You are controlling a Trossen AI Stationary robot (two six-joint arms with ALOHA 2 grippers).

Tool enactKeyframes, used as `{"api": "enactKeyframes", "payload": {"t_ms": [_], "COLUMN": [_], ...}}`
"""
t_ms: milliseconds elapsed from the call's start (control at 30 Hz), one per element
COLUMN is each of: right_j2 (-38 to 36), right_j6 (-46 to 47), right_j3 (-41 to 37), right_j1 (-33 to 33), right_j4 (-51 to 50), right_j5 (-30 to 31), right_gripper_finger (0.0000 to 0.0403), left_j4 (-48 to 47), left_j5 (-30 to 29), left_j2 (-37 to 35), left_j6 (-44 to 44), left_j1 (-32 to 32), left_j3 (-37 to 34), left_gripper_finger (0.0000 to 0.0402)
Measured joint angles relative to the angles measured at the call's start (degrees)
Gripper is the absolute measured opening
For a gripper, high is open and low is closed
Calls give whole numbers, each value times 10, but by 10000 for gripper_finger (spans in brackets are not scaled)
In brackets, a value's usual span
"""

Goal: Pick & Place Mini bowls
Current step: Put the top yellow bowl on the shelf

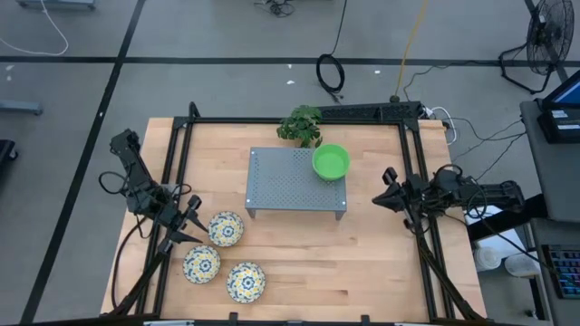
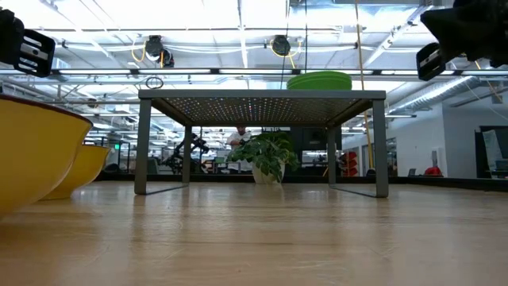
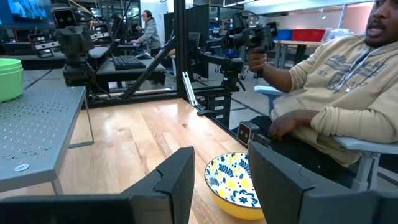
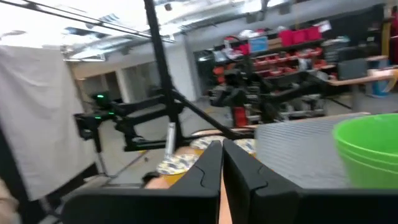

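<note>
While green bowls [image 1: 331, 162] sit stacked on grey perforated stand [image 1: 295, 182], you have three floral bowls [image 1: 226, 228] just beside left gripper [image 1: 185, 224], jaws apart, empty. Right gripper [image 1: 388, 187] closed, empty, farther off: left arm nearer.

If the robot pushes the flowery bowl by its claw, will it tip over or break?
Probably it slides rather than tips: the floral bowl looks wide and shallow and sits flat on the table. Its glossy surface suggests it may be slippery to pinch. If it is ceramic, which I cannot tell, a knock could chip it. The open left gripper is beside it, not touching.
</note>
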Motion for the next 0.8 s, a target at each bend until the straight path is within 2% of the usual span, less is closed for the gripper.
{"api": "enactKeyframes", "payload": {"t_ms": [367, 800], "right_j2": [-7, -7], "right_j6": [-30, -29], "right_j3": [0, 0], "right_j1": [0, 0], "right_j4": [-41, -77], "right_j5": [61, 65], "right_gripper_finger": [1, 1], "left_j4": [0, 0], "left_j5": [0, 0], "left_j2": [0, 0], "left_j6": [0, 0], "left_j1": [0, 0], "left_j3": [0, 0], "left_gripper_finger": [152, 152]}}
